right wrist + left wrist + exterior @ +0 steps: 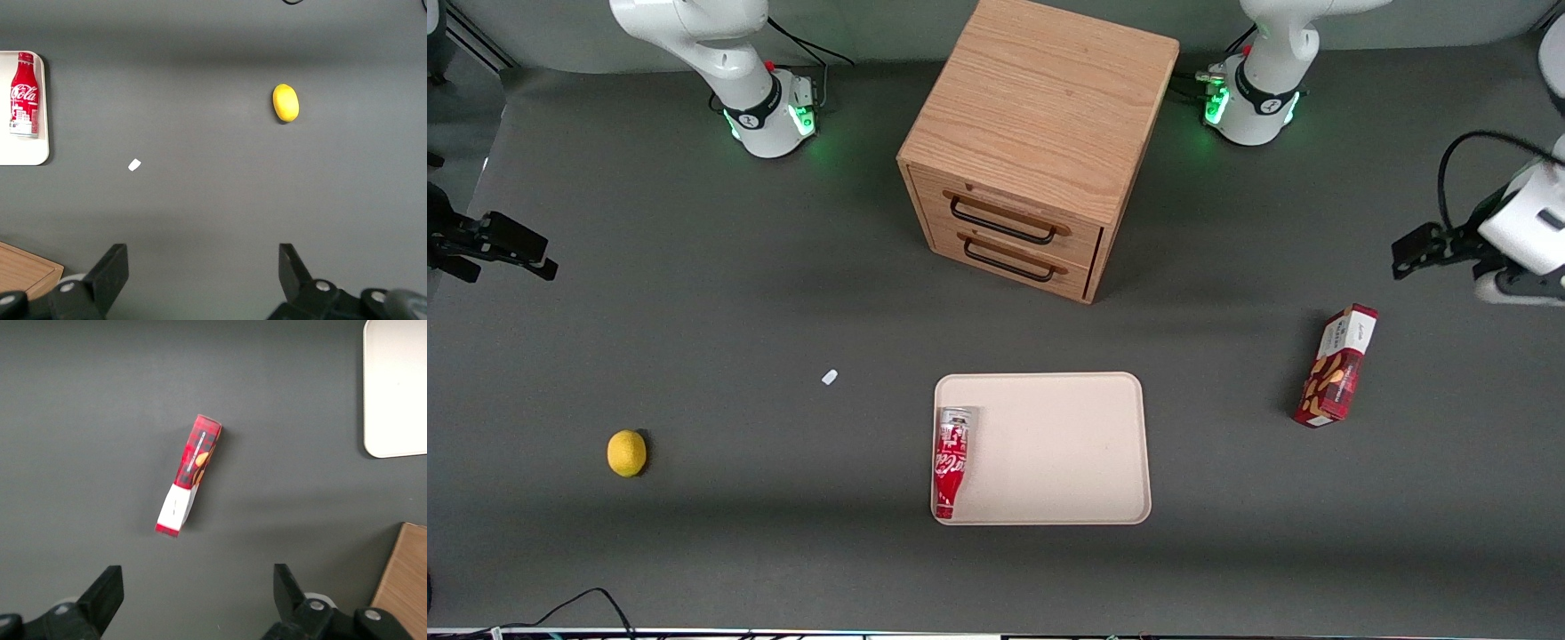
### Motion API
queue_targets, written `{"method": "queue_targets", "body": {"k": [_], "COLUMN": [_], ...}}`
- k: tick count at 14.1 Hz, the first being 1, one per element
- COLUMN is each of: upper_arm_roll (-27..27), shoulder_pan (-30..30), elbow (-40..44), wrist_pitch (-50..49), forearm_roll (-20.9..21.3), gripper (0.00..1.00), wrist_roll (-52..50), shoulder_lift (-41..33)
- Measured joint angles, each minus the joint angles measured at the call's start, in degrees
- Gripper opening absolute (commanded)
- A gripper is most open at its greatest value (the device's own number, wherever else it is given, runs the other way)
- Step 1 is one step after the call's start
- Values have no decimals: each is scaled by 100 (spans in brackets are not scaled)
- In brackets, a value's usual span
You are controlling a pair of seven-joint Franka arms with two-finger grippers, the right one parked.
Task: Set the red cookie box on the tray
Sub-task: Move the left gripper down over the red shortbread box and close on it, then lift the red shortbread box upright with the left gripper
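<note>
Front view first, reading from the parked arm's end of the table: a lemon (625, 453) is sitting alone, then a small white scrap (830, 377), then the tray (1067, 444). A red Coca-Cola bottle (951, 462) is lying inside the tray along its rim toward the parked arm, leaving most of it bare. A wooden drawer cabinet (1032, 151) is standing farther from the camera than the tray.

The red cookie box (1336, 366) is resting on the table toward the working arm's end, well apart from the tray. The left arm's gripper (1408, 252) is hovering near it, a little farther from the camera. In the left wrist view its fingers (107, 593) are standing wide apart with nothing between them, and the box (188, 475) is showing under the camera, untouched.

I judge the approach to be the step in hand. Next the claw needs to be coming down over the box, lined up across its slim width, before closing and carrying it to the bare part of the tray.

Most of the working arm is cut off at the picture's edge. Whether the box is lying flat or on its narrow side I cannot tell.
</note>
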Motion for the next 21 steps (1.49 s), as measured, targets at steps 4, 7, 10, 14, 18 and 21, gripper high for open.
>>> {"method": "queue_targets", "body": {"k": [4,7,10,14,18,21], "upper_arm_roll": [36,40,45,315,395,396], "shoulder_pan": [5,12,16,41,65,65], "elbow": [-208,-251,-548,-1291,-1780,-1869], "wrist_pitch": [606,1137,1877,3085,3812,4104], "forearm_roll": [26,233,383,435,426,422], "gripper": [100,100,100,100,100,100], "wrist_roll": [663,1241,1774,2302,2380,2380], "shoulder_lift": [523,1006,1388,1626,1819,2013]}}
